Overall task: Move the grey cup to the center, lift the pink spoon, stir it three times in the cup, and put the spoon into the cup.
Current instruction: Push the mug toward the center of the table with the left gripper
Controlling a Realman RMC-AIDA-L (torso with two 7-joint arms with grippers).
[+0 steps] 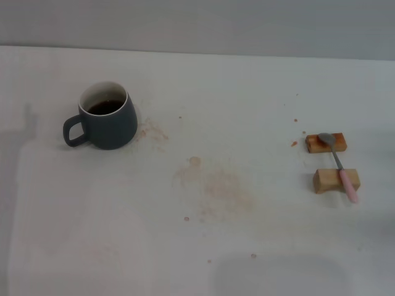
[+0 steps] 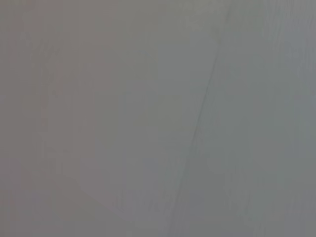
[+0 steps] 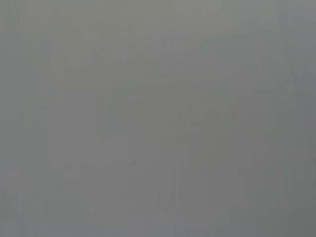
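Neither my left claw nor my right claw shows in the head view, and both wrist views give only a flat, featureless grey surface, so though both claws are partly open, I cannot tell whether either has hold of anything. With no claw to be seen, I place things by my own sides.

The bench [image 1: 203, 80] is a smooth, matte white top, marked with faint reddish-brown stains near its middle and a few small specks scattered around them.

The cup [image 1: 108, 122] stands upright on my left side, toward the far part of the bench. It is squat and rounded, glazed dark blue-grey outside and white inside, with dark liquid in it. Its single loop handle points to my left.

The spoon [image 1: 339, 164] lies well apart from the cup, on my right side. It is slim, with a grey metal bowl and stem and a pale pink handle end. It rests across two blocks [image 1: 335, 180] of light wood, small and rectangular, one set behind the other. The bowl sits on the far block, which has a reddish smear on top, and the pink end reaches past the near block toward me.
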